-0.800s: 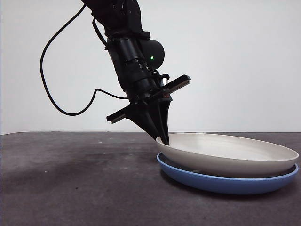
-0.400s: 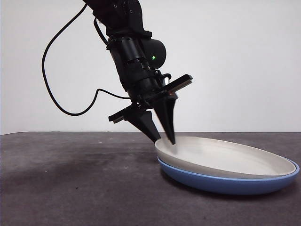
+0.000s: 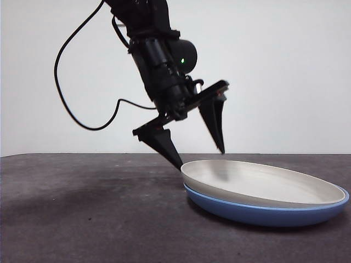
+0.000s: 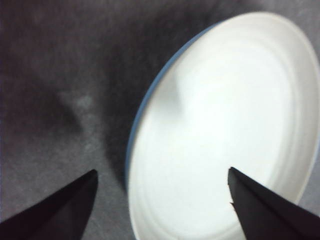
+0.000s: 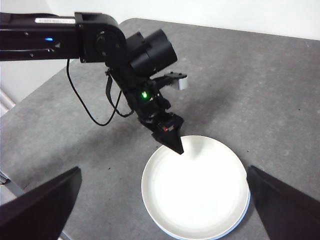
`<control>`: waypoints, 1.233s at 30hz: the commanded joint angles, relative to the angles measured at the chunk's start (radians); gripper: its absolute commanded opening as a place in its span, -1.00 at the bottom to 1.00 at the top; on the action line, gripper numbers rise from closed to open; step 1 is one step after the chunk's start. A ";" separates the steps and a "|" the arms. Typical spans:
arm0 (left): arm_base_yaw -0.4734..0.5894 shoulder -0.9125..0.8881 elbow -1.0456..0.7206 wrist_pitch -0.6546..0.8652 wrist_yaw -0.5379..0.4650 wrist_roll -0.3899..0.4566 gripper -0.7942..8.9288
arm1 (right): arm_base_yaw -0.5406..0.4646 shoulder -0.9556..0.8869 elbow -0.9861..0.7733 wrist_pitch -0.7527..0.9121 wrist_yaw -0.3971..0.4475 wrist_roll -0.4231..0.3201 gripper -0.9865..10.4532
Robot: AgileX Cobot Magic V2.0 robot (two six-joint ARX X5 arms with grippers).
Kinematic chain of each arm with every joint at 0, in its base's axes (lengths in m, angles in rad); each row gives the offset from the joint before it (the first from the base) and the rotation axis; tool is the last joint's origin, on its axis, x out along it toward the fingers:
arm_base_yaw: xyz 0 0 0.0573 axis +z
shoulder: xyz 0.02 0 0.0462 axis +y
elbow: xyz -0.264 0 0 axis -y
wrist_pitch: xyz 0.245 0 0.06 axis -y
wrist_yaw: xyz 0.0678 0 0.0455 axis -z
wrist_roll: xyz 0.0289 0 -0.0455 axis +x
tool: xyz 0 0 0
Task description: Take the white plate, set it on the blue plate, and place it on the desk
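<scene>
While nested on blue plate (image 3: pixel 263 215): white plate (image 3: pixel 258 183) | left gripper (image 3: pixel 200 159) fingers spread wide, holding nothing, straddling rim | right gripper (image 5: pixel 165 210) fingers apart, high above

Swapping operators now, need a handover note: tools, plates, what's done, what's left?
Left tool: open, empty, just above the near rim of the white plate, one tip outside the rim, the other over the plate.
Right tool: open, empty, high above the stack, waiting.
White plate sits nested in the blue plate, slightly tilted; the stack rests on the desk.
Done: white plate is on blue, released.
Left: stacking looks complete; probably just pull the left arm clear and check that the white plate lies settled.
</scene>
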 commanded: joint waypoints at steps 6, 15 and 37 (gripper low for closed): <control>0.024 0.029 0.180 -0.238 0.000 0.136 0.14 | 0.004 0.002 0.018 0.007 0.003 -0.008 0.28; 0.042 -0.097 0.224 -0.384 0.000 0.179 0.52 | 0.016 0.002 0.018 0.011 0.004 -0.007 0.28; 0.029 -0.846 0.154 -0.424 -0.102 0.213 0.51 | 0.088 0.002 0.018 0.003 0.095 0.043 0.28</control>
